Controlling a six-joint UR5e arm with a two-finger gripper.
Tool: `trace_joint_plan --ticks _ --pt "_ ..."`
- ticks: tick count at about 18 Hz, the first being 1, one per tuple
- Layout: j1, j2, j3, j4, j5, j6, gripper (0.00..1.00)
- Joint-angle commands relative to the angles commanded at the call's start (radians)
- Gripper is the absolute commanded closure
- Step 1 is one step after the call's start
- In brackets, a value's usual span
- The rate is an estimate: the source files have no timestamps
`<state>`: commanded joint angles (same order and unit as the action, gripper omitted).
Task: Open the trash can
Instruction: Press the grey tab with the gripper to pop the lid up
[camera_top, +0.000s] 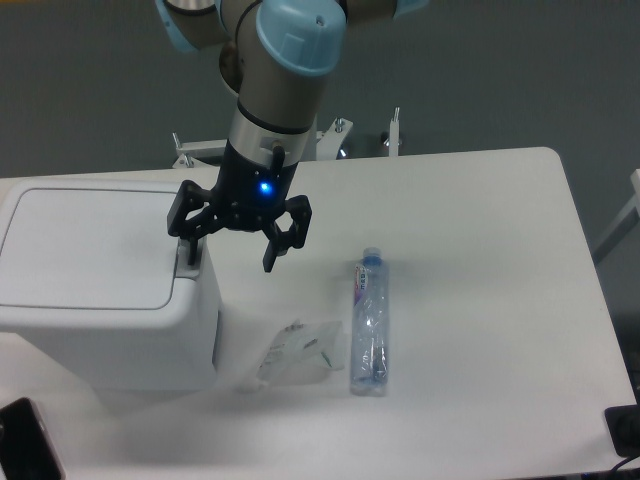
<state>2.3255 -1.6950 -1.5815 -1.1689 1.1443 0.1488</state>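
The trash can (100, 285) is a large white boxy bin at the left of the table, its flat lid lying closed. A grey push tab (185, 268) sits at the lid's right edge. My gripper (229, 258) hangs open beside the bin's right side, fingers spread wide. Its left fingertip (191, 252) is at the tab, touching or just above it; the right finger hangs over the bare table.
A plastic water bottle (368, 321) lies on the table right of the gripper. A crumpled clear wrapper (297, 352) lies beside it, near the bin's front corner. A dark object (25, 442) shows at the bottom left edge.
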Motion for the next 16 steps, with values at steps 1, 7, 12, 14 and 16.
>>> trace_joint_plan --ticks 1,7,12,14,16 --pt "0.000 0.000 0.000 0.000 0.000 -0.003 0.00" --pt "0.000 0.000 0.000 0.000 0.000 -0.003 0.00" --pt "0.002 0.006 0.024 0.041 0.000 -0.003 0.00" --pt "0.009 0.006 0.060 0.106 0.002 0.000 0.00" --pt "0.061 0.008 0.104 0.130 0.046 -0.003 0.00"
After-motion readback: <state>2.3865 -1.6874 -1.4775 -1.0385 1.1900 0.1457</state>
